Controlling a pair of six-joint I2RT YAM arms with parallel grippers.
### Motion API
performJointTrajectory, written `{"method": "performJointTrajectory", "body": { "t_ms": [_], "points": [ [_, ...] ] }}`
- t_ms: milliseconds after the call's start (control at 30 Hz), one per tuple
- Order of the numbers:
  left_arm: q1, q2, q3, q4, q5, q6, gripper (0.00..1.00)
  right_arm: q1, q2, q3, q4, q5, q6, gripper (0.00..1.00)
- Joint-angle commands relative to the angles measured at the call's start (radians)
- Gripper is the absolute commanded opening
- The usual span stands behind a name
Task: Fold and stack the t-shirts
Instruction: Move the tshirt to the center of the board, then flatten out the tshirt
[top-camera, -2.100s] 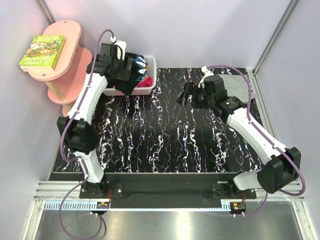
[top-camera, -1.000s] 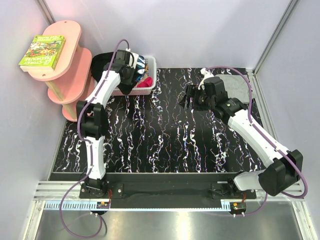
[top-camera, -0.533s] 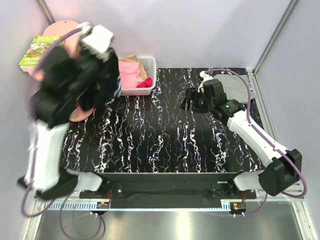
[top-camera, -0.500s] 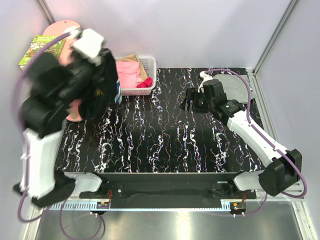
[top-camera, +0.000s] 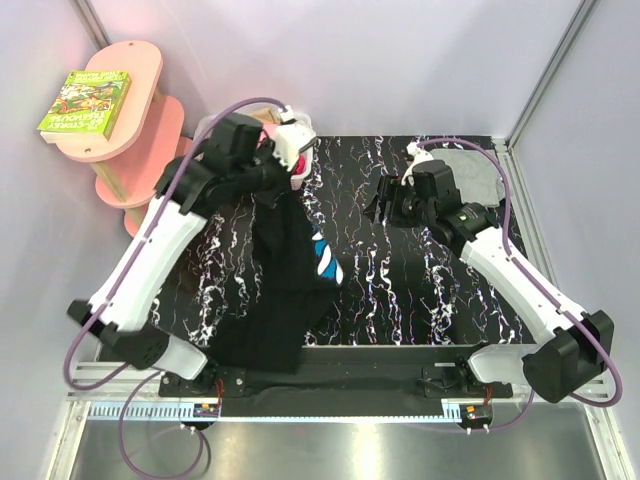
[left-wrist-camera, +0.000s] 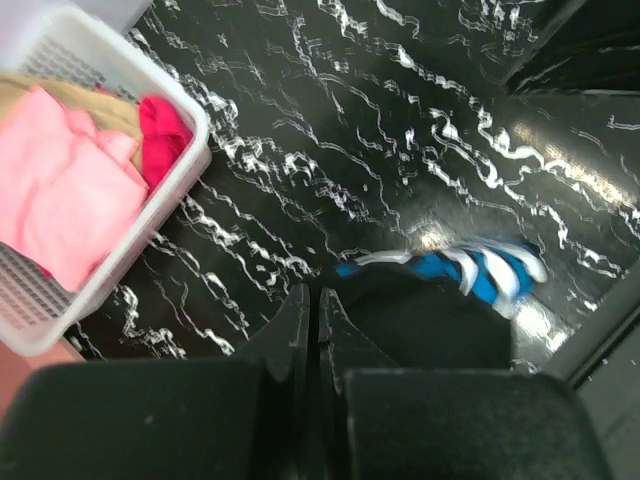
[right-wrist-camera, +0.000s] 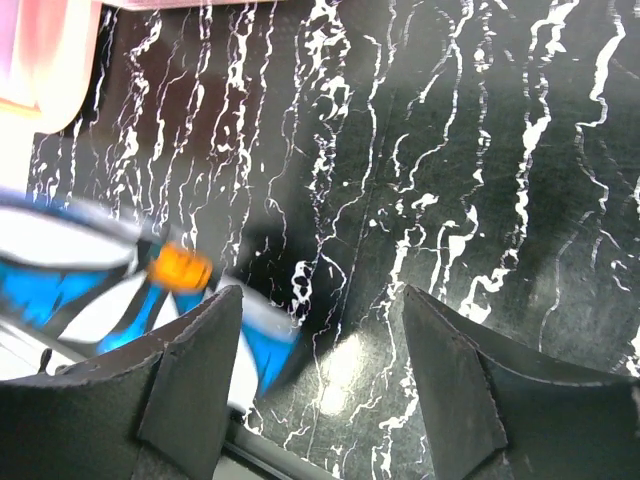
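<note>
The black t-shirt (top-camera: 275, 290) hangs from my left gripper (top-camera: 281, 182) and trails down across the mat to its front edge. Its blue-and-white flower print (top-camera: 322, 258) faces right. In the left wrist view the jaws are pressed together (left-wrist-camera: 315, 300) with the black cloth and print (left-wrist-camera: 455, 275) just beyond them. My right gripper (top-camera: 386, 205) hovers open over the mat's back middle, to the right of the shirt. Its wrist view shows the blurred print (right-wrist-camera: 120, 280) at the left, past the open jaws (right-wrist-camera: 320, 300). The light grey t-shirt (top-camera: 470, 162) lies at the back right, partly under the right arm.
A white basket (left-wrist-camera: 150, 215) holding pink and red cloth (left-wrist-camera: 70, 195) stands at the back left, mostly hidden by the left arm in the top view. A pink shelf (top-camera: 140, 75) with a book (top-camera: 85, 102) stands beyond the mat's left corner.
My left arm has lifted the black t-shirt out of the basket and swung it over the mat, where it now hangs down toward the front. The right gripper has barely shifted.
</note>
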Motion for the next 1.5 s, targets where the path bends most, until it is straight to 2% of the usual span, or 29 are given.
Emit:
{"method": "performJointTrajectory", "body": {
  "t_ms": [0,133,200,333,567,700,800,833,900,933,1000,1100,1167,1200,1233,1300,1333,1367,1400,1467],
  "points": [
    [-0.005,0.006,0.213,0.082,-0.021,-0.048,0.00,0.009,-0.059,0.022,-0.014,0.056,0.018,0.72],
    [-0.028,0.071,0.262,0.083,-0.032,-0.068,0.00,0.026,-0.079,0.039,-0.037,0.018,0.006,0.74],
    [-0.058,0.084,0.256,0.084,-0.027,-0.077,0.00,0.044,-0.079,0.039,-0.046,-0.052,-0.017,0.76],
    [-0.101,0.138,0.280,0.092,-0.043,-0.097,0.00,0.203,-0.055,0.023,-0.065,-0.060,-0.051,0.80],
    [-0.124,0.230,0.406,0.095,-0.106,-0.099,0.00,0.448,0.022,0.023,-0.039,0.085,-0.046,0.84],
    [-0.126,0.221,0.391,0.093,-0.112,-0.102,0.00,0.500,0.054,0.020,0.004,0.286,-0.058,0.88],
    [-0.128,0.212,0.386,0.095,-0.123,-0.102,0.00,0.517,0.079,0.004,0.043,0.409,-0.069,0.88],
    [-0.131,0.204,0.379,0.093,-0.113,-0.103,0.15,0.517,0.091,0.005,0.043,0.423,-0.071,0.87],
    [-0.140,0.177,0.334,0.089,-0.077,-0.099,0.63,0.523,0.068,0.004,0.043,0.475,-0.063,0.84],
    [-0.152,0.169,0.319,0.078,-0.045,-0.103,0.63,0.523,0.051,-0.001,0.044,0.495,-0.049,0.82],
    [-0.158,0.146,0.282,0.064,-0.003,-0.119,0.58,0.523,-0.016,-0.025,0.044,0.590,-0.029,0.79],
    [-0.158,0.117,0.297,0.040,0.099,-0.152,0.57,0.523,-0.135,-0.085,0.034,0.696,0.018,0.83],
    [-0.158,0.091,0.313,0.046,0.007,-0.148,0.59,0.523,-0.122,-0.090,0.025,0.647,0.001,0.88],
    [-0.146,0.079,0.311,0.070,-0.044,-0.146,0.62,0.523,-0.061,-0.082,0.014,0.627,-0.006,0.89],
    [-0.078,0.065,0.301,0.084,-0.091,-0.155,0.65,0.523,-0.015,-0.069,-0.003,0.600,-0.014,0.93],
    [0.039,0.031,0.240,0.105,-0.075,-0.206,0.67,0.523,0.156,0.011,-0.057,0.488,-0.028,0.93],
    [0.151,0.023,0.203,0.102,-0.037,-0.211,0.67,0.525,0.213,0.048,-0.077,0.454,-0.032,0.93],
    [0.191,0.006,0.158,0.096,-0.028,-0.206,0.65,0.525,0.265,0.115,-0.098,0.392,-0.037,0.94],
    [0.220,-0.006,0.032,0.089,-0.026,-0.168,0.64,0.525,0.343,0.143,-0.101,0.367,-0.043,0.95],
    [0.293,-0.062,-0.116,0.093,-0.009,-0.157,0.62,0.531,0.396,0.215,-0.098,0.322,-0.074,0.98]
  ]
}}
